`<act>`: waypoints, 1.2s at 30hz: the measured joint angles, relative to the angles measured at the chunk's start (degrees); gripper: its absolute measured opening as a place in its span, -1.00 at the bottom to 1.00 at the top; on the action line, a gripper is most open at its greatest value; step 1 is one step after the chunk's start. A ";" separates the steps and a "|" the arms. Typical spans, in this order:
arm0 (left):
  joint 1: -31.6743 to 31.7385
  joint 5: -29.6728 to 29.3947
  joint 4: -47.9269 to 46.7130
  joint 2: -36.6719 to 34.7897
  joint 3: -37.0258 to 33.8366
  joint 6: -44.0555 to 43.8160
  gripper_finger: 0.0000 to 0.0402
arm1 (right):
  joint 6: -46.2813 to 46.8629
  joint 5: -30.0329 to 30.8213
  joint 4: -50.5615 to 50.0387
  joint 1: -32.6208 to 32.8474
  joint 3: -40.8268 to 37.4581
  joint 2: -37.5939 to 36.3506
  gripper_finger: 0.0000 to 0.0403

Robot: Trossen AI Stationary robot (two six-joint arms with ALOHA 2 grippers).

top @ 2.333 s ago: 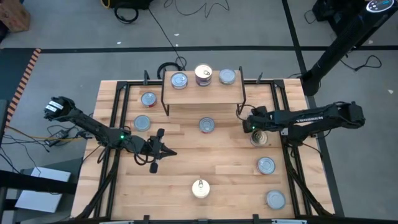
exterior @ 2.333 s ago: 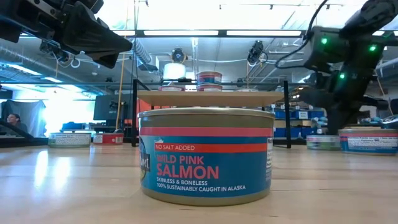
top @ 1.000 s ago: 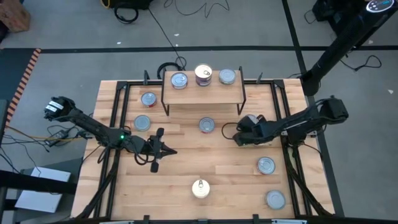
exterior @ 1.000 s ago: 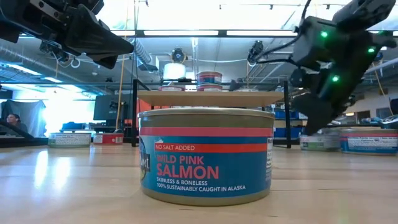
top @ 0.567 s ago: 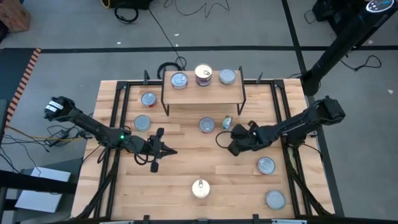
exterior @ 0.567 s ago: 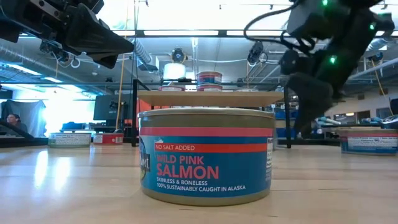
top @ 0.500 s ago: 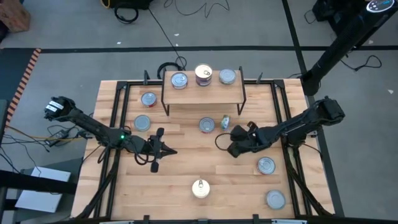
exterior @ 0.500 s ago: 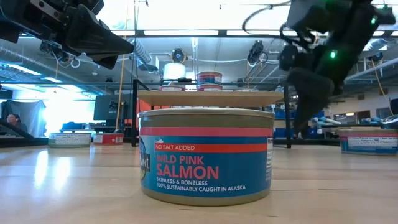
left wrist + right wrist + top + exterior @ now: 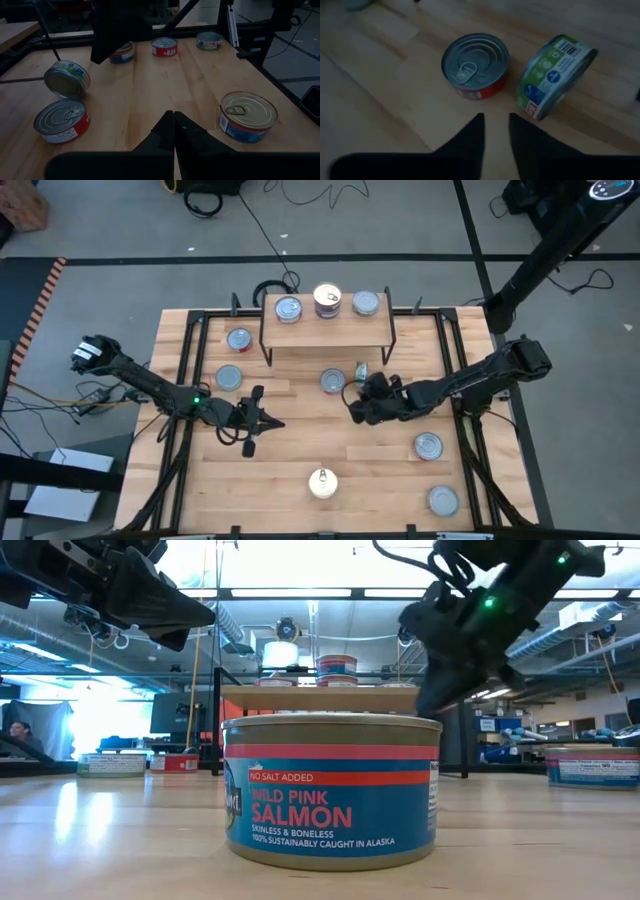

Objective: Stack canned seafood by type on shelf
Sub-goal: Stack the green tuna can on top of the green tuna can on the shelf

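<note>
A green-labelled can (image 9: 554,76) lies tipped on its edge just ahead of the right gripper (image 9: 495,131), beside a red can (image 9: 476,65). The right fingers stand slightly apart, holding nothing. The left gripper (image 9: 173,131) is closed and empty.

Slatted wooden tabletop (image 9: 300,450); black cables (image 9: 320,192) (possibly cords) on grey floor (image 9: 100,290).

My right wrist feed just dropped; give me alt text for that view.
The right gripper, its fingers slightly apart and holding nothing, points at two cans on the wooden tabletop: a red-sided can standing flat with its pull-tab up, and beside it a green-labelled can tipped on its edge.
</note>
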 joint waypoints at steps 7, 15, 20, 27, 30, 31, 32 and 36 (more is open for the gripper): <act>0.00 -0.02 0.03 0.00 0.00 -0.01 -0.97 | 1.16 5.28 4.18 -1.16 0.00 3.44 0.14; -0.13 -0.19 -0.46 0.00 0.00 -0.98 -0.97 | 1.94 11.92 3.94 -1.49 3.25 8.58 0.41; -0.22 -0.46 -0.66 0.00 0.00 -1.29 -0.97 | 3.71 16.01 -3.09 -2.03 8.21 11.84 0.40; -0.28 -0.56 -0.97 0.00 0.00 -1.31 -0.97 | 13.06 18.02 -16.45 -3.83 13.20 16.52 0.40; -0.28 -0.56 -0.97 0.00 0.00 -1.31 -0.97 | 14.46 17.96 -16.44 -6.06 13.18 18.77 0.40; -0.28 -0.56 -0.99 0.00 0.00 -1.32 -0.97 | 14.59 17.96 -16.37 -6.81 13.18 19.61 0.40; -0.28 -0.57 -0.99 0.00 0.00 -1.36 -0.97 | 14.79 17.99 -16.27 -7.49 13.16 20.42 0.40; -0.28 -0.57 -1.01 0.00 0.00 -1.49 -0.97 | 15.80 19.34 -15.40 -9.62 13.14 23.38 0.40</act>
